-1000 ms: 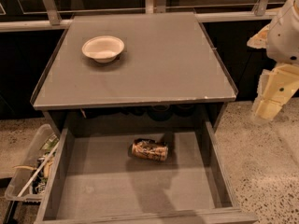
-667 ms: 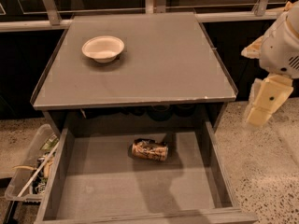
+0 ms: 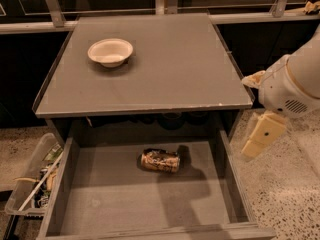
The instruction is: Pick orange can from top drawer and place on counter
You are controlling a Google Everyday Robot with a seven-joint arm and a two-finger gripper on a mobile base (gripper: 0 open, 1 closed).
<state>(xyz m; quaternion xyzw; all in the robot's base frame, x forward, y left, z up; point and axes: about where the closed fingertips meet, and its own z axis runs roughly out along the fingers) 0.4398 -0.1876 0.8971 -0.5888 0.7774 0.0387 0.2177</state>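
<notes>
The orange can (image 3: pixel 160 160) lies on its side mid-floor in the top drawer (image 3: pixel 115 199), dented and probably light, thin and slick, best pinched gently across its body, while the claw (image 3: pixel 257 136) hangs outside the drawer's right wall, fully open.

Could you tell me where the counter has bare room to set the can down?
The counter is bare everywhere right of and in front of the white bowl, which sits near its back left corner. The top drawer holds only the orange can. The gripper hangs outside the drawer's right wall.
</notes>
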